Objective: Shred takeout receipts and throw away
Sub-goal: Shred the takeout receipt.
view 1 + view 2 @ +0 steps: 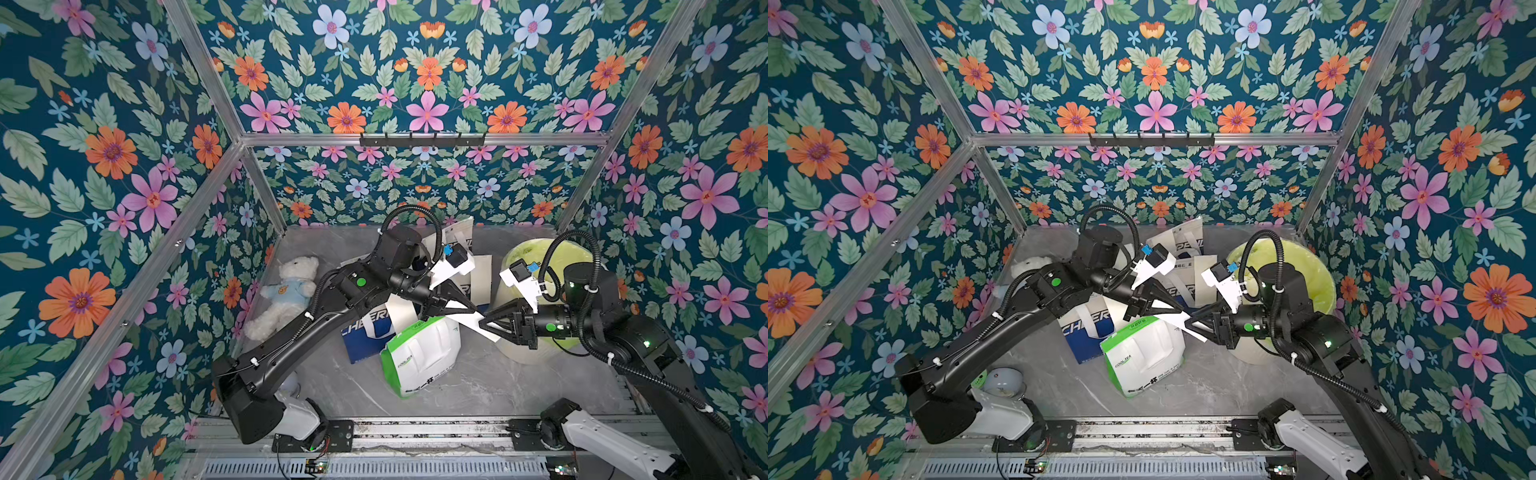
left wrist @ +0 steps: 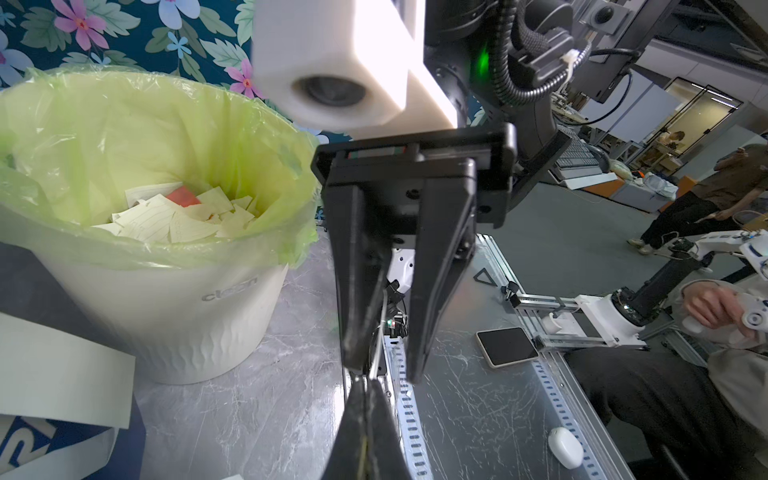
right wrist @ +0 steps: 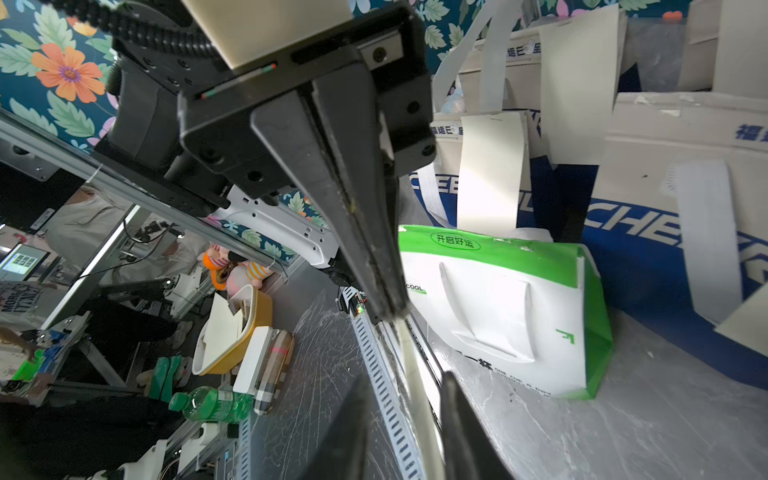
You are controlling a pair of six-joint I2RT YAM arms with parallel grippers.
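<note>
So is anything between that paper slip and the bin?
Only the right gripper and its arm, stretched over the near side of the bin to the receipt that the left gripper pinches. The rest of its mouth looks clear.

left gripper (image 1: 475, 309) fingers pinching takeout receipt (image 1: 463, 320), right gripper (image 1: 483, 322) facing tip to tip, green-and-white bag (image 1: 419, 353) below

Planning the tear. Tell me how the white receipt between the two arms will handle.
Probably floppy: the receipt looks edge-thin in the left wrist view, pinched by the left end effector. Likely light and easily torn: scraps lie in the bin.
</note>
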